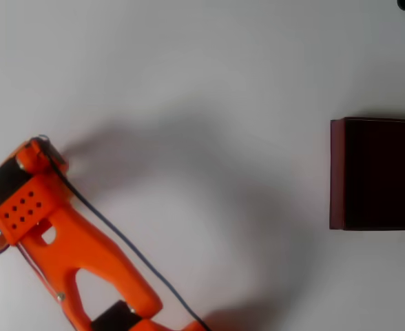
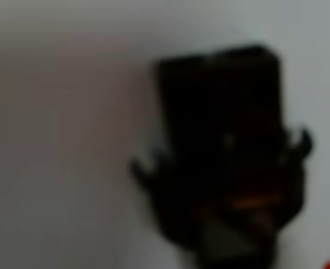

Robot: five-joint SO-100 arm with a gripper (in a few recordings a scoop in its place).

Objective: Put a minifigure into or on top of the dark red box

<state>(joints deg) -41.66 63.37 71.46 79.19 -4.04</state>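
Plain white table point(image 1: 189, 69), soft broad shadows, diffuse light

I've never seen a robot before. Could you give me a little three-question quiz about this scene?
1. True or false: the dark red box lies at the right edge of the overhead view.
2. What colour is the robot arm? A green, B orange, C blue.
3. In the wrist view, is the dark shape sharp or blurred?
Key: 1 true; 2 B; 3 blurred.

Bare white tabletop point(image 1: 209, 76) — orange robot arm point(image 1: 58, 234) — a test bench
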